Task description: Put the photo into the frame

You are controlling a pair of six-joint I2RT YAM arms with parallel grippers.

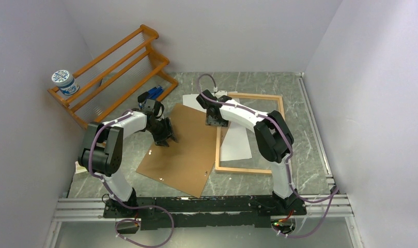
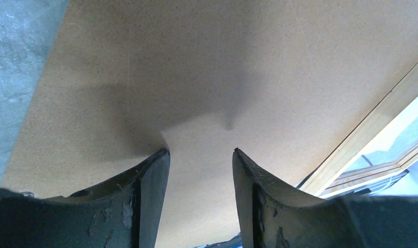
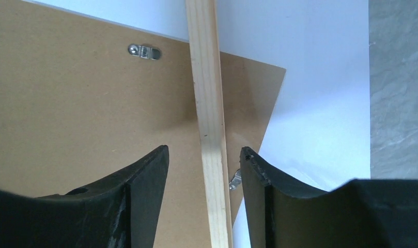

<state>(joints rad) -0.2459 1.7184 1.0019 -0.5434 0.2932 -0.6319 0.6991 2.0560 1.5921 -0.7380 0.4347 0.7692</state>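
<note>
The photo (image 1: pixel 236 144) is seen lying slantwise, partly within the frame (image 1: pixel 248 169), just beside the nearer right claw (image 3: pixel 204 150), held open astride the frame's left rail. The left claw (image 2: pixel 201 151) is held open over the backing board (image 2: pixel 196 62).

The grey worktop (image 1: pixel 299 129) holds a brown board (image 1: pixel 181 155) under the left fingers (image 2: pixel 144 206), a wooden frame (image 1: pixel 248 169) under the right fingers (image 3: pixel 144 206), and the white photo (image 1: pixel 236 144) beside them.

The frame (image 1: pixel 245 169) lies flat on the table — thin light-wood border. The photo (image 1: pixel 236 144), white back up, lies crooked, partly inside it.
</note>
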